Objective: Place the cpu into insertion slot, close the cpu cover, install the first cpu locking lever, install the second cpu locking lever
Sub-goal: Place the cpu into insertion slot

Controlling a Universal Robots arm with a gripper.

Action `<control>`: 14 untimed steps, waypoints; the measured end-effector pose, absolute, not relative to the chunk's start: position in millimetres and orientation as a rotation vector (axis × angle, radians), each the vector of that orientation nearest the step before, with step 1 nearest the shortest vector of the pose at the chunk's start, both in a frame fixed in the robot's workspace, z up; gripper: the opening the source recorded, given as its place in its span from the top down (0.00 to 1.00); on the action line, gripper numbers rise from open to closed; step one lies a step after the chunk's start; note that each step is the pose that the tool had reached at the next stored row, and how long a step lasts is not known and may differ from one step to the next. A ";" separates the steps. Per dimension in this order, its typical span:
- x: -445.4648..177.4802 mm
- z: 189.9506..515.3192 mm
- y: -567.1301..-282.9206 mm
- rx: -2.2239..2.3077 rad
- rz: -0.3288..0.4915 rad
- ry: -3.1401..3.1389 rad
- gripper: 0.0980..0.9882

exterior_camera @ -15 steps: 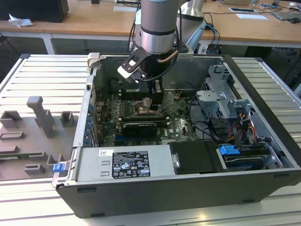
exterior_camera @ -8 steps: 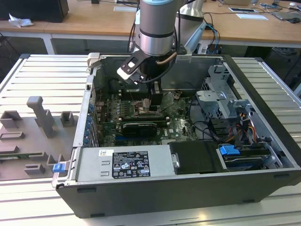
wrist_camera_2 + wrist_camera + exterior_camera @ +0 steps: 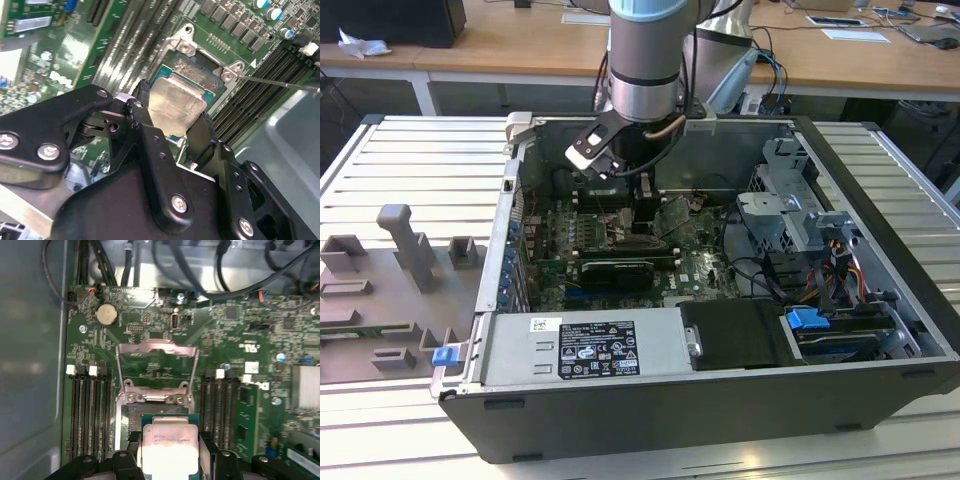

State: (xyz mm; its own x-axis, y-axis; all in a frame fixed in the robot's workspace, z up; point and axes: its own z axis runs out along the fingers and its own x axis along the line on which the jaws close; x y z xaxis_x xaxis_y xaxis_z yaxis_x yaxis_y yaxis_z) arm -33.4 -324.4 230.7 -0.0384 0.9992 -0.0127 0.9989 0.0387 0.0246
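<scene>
The gripper (image 3: 172, 110) is down inside the open computer case (image 3: 720, 410), which stands on the slatted bench (image 3: 410, 160) with the arm (image 3: 645, 60) reaching in from over the case's far wall. Its jaws are closed on the cpu (image 3: 175, 100): in the second wrist view one black finger (image 3: 142, 102) presses against one edge of the chip and the other finger against the opposite edge, with the pale silver top facing up between them. In the first wrist view the cpu (image 3: 170, 447) sits over the near part of the insertion slot (image 3: 134, 421) – whether it already touches the socket I cannot tell. The slot's silver rim and dark inside (image 3: 200, 62) show just past the chip's far edge, set in the green circuit board (image 3: 150, 315) near its middle. The cpu cover (image 3: 156, 349) is open, swung up from its hinge at the far side of the slot, so that the board shows through its big central cut-out. Long black memory slots (image 3: 90, 410) run along both sides of the socket. A round coin battery (image 3: 106, 315) lies toward the board's far corner, and a thin metal rod (image 3: 275, 83) sticks out sideways from one corner of the rim – clear of the cover. Grey plastic fixtures (image 3: 405, 250) stand on the bench beside the case, at the exterior view's left.
</scene>
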 end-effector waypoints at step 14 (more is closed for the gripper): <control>-34.6 207.3 -315.1 2.191 0.013 2.214 0.50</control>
